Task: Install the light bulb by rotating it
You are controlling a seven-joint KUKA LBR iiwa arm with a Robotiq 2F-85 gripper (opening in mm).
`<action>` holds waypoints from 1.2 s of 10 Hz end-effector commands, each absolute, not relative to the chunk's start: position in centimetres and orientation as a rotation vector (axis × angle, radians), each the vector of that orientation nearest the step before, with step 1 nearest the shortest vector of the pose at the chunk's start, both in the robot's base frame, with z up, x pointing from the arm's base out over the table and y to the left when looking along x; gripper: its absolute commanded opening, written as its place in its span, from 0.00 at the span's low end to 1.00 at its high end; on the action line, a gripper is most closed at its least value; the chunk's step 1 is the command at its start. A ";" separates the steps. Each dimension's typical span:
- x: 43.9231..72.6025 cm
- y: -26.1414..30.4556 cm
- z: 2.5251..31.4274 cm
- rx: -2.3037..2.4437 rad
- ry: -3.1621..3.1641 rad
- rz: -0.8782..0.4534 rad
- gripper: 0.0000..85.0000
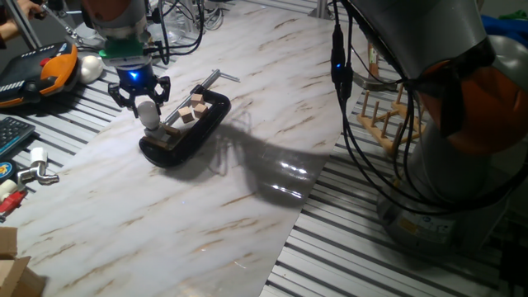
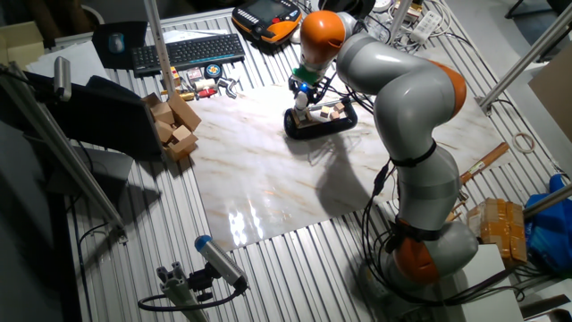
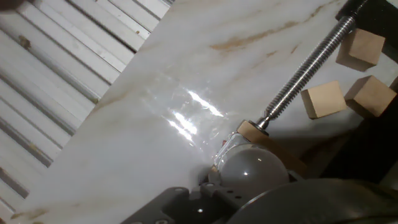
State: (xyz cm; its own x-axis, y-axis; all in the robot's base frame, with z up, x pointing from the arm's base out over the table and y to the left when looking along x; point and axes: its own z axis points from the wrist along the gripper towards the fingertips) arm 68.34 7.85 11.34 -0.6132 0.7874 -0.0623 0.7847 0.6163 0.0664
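The light bulb [image 1: 148, 114] stands upright, grey base down, at the near end of a black C-clamp. My gripper [image 1: 145, 106] comes down from above, its black fingers on either side of the white globe, and looks shut on it. In the other fixed view the gripper [image 2: 304, 95] and bulb [image 2: 302, 102] sit at the left end of the C-clamp. The hand view shows the globe [image 3: 252, 168] very close at the bottom edge, over a wooden piece [image 3: 249, 132]; the base is hidden.
Small wooden blocks [image 3: 323, 99] lie beside the C-clamp's threaded metal rod [image 3: 311, 62]. A plain white ball [image 1: 91, 68] and an orange pendant [image 1: 54, 66] sit at the back left, metal clamps [image 1: 37, 173] at the left edge, a wooden rack [image 1: 388, 115] to the right.
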 end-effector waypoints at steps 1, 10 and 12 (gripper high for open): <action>68.3 7.9 11.4 1.353 2.739 0.047 0.40; 68.3 7.8 11.5 1.614 2.572 0.037 0.40; 68.4 7.8 11.6 1.662 2.552 0.021 0.40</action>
State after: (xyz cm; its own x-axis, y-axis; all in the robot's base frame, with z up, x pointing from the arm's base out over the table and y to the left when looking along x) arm 68.34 7.84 11.56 -0.4006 0.9135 -0.0714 0.9121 0.4050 0.0642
